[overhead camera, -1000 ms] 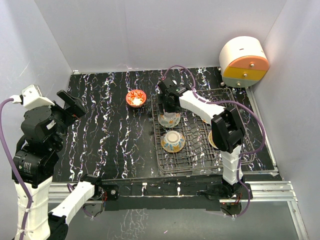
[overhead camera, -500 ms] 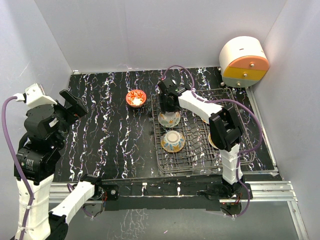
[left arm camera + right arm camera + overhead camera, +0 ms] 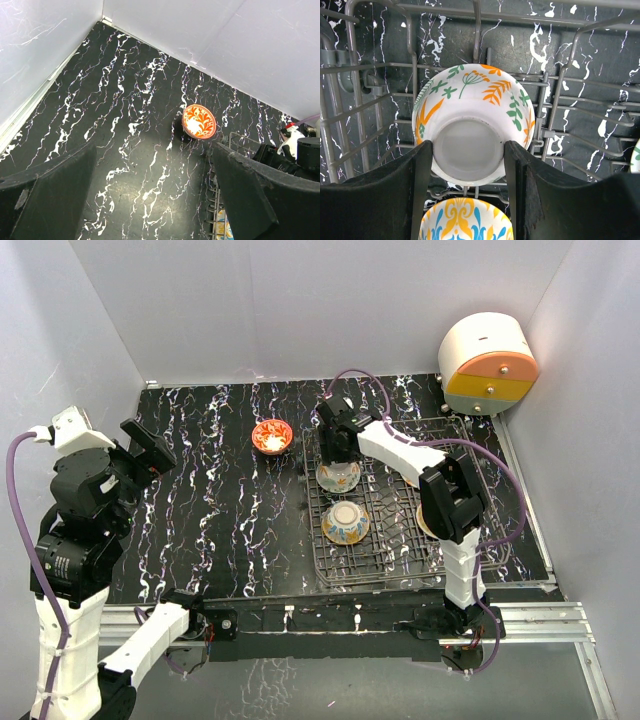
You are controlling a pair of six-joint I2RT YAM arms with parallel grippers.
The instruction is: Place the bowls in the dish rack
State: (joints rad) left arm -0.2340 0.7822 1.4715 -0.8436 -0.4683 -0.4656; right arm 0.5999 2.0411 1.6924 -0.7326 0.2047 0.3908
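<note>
We see a black table (image 3: 210,500) veined with white, closed in by pale walls at the left, back and right. On it, toward the back and near the middle, a red bowl (image 3: 271,436) stands upright on the bare top, just left of the rack (image 3: 400,560), though the two do not touch. The rack fills most of the right half, and a round drawer unit (image 3: 487,365) sits in the far right corner behind it.
</note>
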